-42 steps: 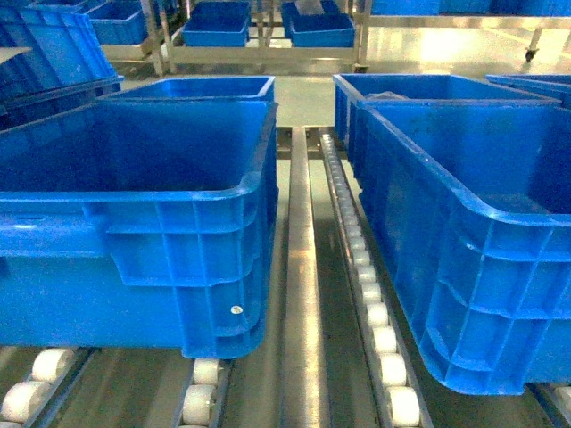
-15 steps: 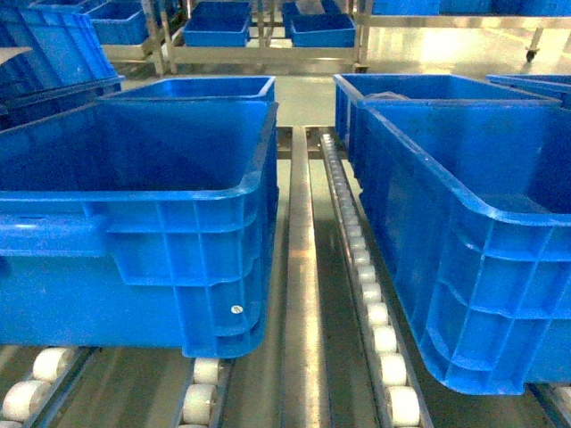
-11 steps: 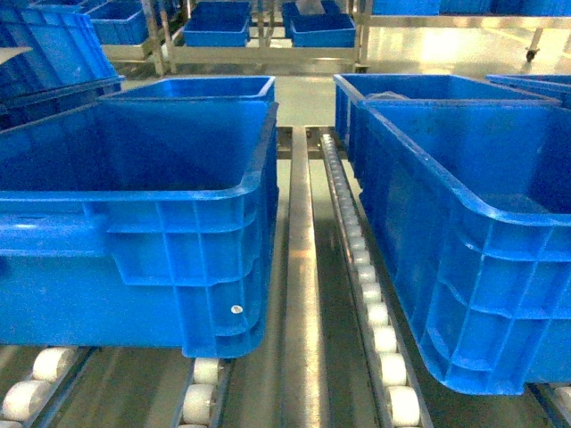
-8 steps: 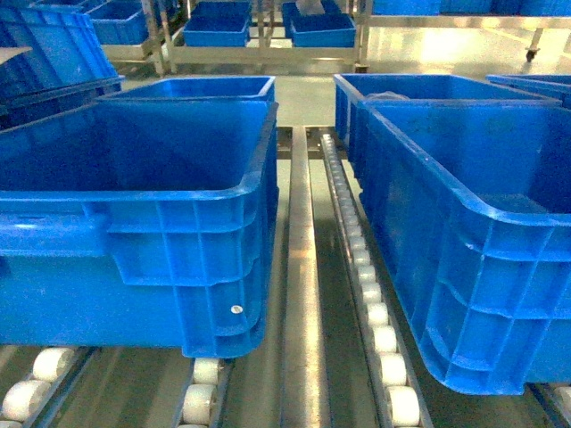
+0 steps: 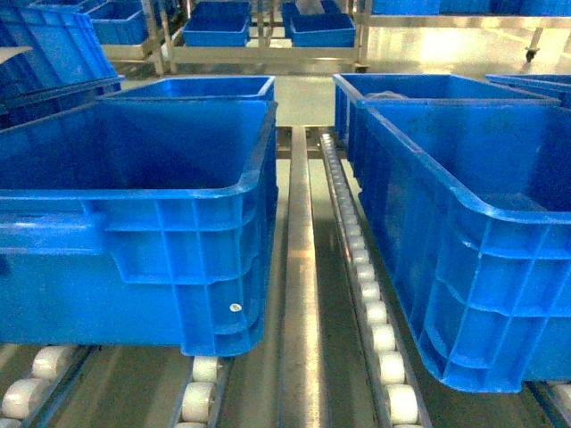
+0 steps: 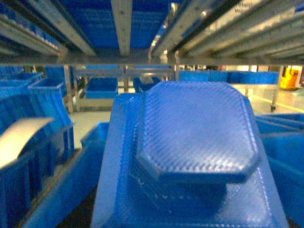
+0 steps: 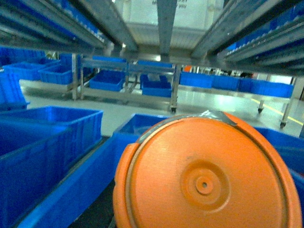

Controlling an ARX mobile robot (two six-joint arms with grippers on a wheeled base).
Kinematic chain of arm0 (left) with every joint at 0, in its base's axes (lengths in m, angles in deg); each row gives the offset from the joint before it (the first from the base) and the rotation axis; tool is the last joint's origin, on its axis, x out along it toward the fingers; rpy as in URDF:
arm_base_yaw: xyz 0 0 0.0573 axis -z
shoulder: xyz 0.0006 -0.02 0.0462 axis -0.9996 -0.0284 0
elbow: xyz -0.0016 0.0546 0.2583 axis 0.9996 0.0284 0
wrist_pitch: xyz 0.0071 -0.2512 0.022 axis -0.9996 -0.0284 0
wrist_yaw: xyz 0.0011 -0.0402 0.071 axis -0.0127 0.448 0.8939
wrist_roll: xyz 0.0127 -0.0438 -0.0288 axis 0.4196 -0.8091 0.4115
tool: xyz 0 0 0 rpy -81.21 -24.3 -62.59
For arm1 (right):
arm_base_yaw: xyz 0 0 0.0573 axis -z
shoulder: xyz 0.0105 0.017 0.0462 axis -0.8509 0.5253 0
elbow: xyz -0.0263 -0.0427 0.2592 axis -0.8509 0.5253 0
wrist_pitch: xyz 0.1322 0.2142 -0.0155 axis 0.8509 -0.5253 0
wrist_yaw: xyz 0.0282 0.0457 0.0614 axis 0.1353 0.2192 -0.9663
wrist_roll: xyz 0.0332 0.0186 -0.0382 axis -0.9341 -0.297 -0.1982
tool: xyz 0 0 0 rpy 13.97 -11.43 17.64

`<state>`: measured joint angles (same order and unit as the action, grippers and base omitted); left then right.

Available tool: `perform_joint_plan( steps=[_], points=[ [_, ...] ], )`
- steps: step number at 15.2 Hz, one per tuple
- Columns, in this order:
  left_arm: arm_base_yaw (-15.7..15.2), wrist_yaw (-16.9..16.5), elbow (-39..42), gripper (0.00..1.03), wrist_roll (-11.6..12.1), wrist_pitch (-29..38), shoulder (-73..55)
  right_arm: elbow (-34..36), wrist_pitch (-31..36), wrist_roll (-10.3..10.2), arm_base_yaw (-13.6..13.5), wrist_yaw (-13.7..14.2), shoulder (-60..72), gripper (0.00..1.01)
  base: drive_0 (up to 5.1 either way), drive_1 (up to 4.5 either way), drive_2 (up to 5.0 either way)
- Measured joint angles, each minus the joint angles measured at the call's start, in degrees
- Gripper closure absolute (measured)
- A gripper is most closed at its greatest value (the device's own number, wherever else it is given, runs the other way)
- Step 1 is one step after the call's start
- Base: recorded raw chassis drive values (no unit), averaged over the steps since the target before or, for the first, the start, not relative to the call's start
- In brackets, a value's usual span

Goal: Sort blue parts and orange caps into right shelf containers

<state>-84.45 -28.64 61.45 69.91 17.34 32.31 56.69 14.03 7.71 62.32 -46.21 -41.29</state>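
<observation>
Two large blue containers stand on the roller shelf in the head view, one on the left (image 5: 178,192) and one on the right (image 5: 464,201); both show bare blue insides. Neither gripper appears in the head view. A blue part (image 6: 199,128), an octagonal ribbed block on a flat base, fills the left wrist view close to the camera, held up over the crates. The right wrist view is mostly taken up by a round orange cap (image 7: 204,180), also held up. Both sets of fingers are hidden behind what they carry.
A metal rail (image 5: 299,267) and a white roller track (image 5: 370,294) run between the two containers. More blue crates stand behind them (image 5: 201,87) (image 5: 428,89) and on racks across the aisle (image 5: 219,25). Shelf rails pass close overhead (image 6: 121,23) (image 7: 166,19).
The head view has shifted very slightly. The containers have not moved, and no gripper has come into that view.
</observation>
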Motion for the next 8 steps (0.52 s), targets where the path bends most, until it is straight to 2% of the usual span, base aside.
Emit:
perform_joint_plan(
  steps=[1,2,3,4,5,6,7,8],
  points=[
    [0.0,0.04,-8.17,0.61,0.0,6.84,-12.87,-7.63,8.09,-0.17,0.5,0.04,13.35,0.58,0.0,0.0,0.0],
    [-0.24,0.48,-15.43,0.61,-0.42,6.14,-22.29,-16.09,9.68,-0.55,0.46,1.03,24.55,0.58,0.0,0.0,0.0],
    [-0.44,0.96,-23.23,0.61,-1.73,0.46,-32.41,-22.21,7.04,-0.55,-0.11,2.49,33.0,0.58,0.0,0.0,0.0],
    [-0.74,2.84,-30.21,0.61,-2.58,-5.31,-41.31,-27.71,4.13,-0.48,-1.14,4.33,41.59,0.58,0.0,0.0,0.0],
    [-0.79,3.91,-35.58,0.61,-3.06,-9.73,-46.71,-31.91,3.3,0.46,-2.38,6.21,47.69,0.58,0.0,0.0,0.0],
    [-1.05,5.01,-40.61,0.61,-3.56,-13.18,-50.14,-34.88,3.26,1.11,-3.41,6.84,50.01,0.58,0.0,0.0,0.0],
    [-1.07,5.53,-43.89,0.46,-3.65,-13.84,-51.43,-37.13,3.96,1.81,-4.33,7.54,50.38,0.47,0.0,0.0,0.0],
    [-1.07,5.77,-44.22,0.35,-3.58,-13.11,-51.32,-37.9,4.37,2.23,-4.85,8.44,50.38,0.36,0.0,0.0,0.0]
  ],
)
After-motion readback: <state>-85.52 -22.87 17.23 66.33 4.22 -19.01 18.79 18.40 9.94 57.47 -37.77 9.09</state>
